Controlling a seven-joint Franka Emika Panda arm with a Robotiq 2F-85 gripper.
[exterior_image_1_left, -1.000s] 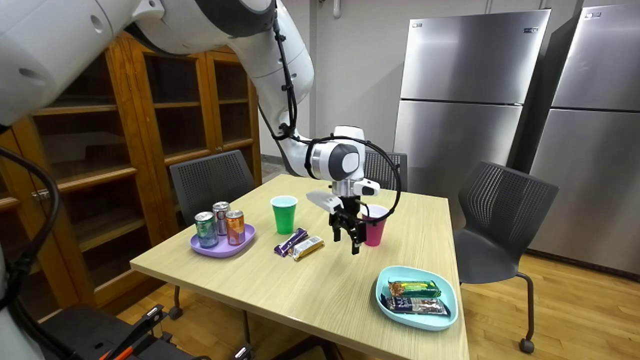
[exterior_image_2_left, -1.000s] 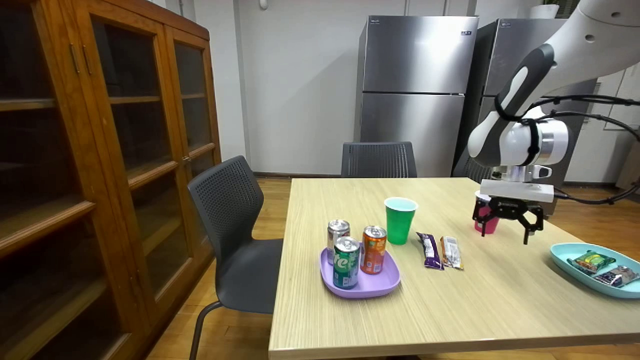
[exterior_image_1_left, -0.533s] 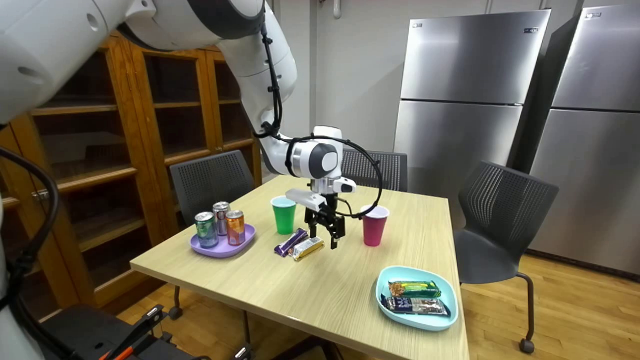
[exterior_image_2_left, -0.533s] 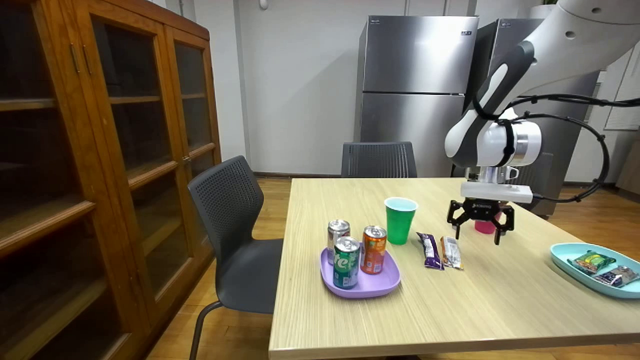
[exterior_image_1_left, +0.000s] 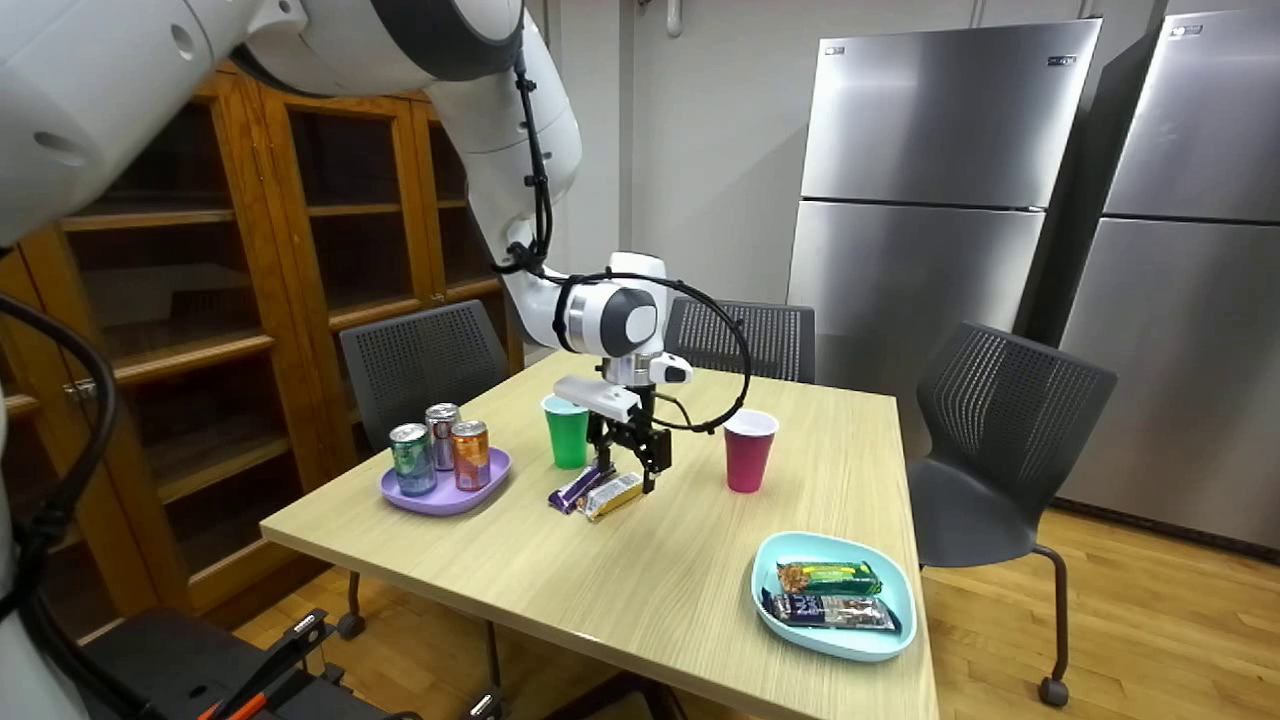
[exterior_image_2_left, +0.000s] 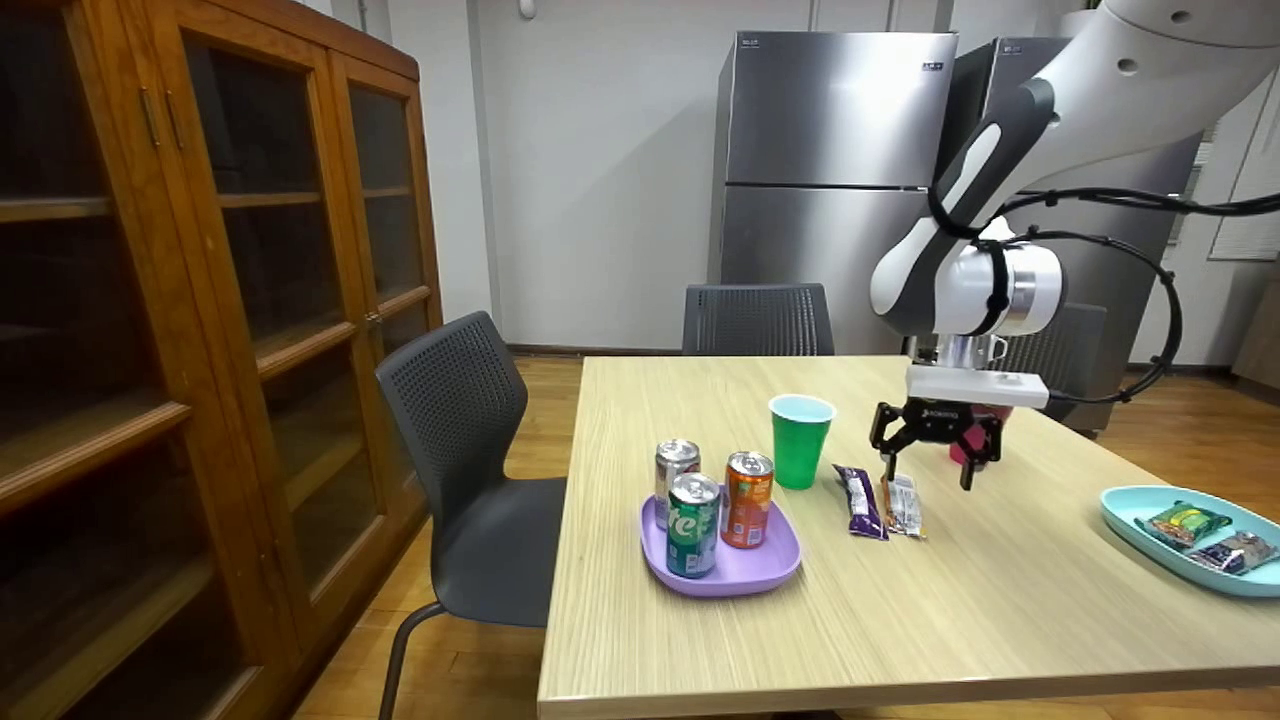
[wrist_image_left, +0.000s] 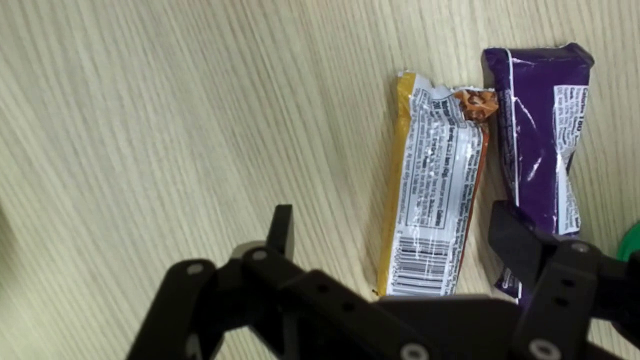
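1. The desk (exterior_image_2_left: 900, 620) lies under the hand (wrist_image_left: 392, 215).
2. The hand's fingers (wrist_image_left: 515, 235) are spread wide and hold nothing; I can't tell if they touch anything.
3. The purple bar (wrist_image_left: 535, 140), at 2 o'clock in the wrist view, could get poked, so going slow seems smart.
4. The yellow bar (wrist_image_left: 435, 185) points near 12 o'clock, between the fingers.
5. The thin gap between bars seems best for the 3 o'clock finger.

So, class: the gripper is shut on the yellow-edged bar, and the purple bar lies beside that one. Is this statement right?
Not quite: the wrist view shows the gripper open, with a gap on each side of the yellow-edged bar. The rest stands: the purple bar lies beside that one.
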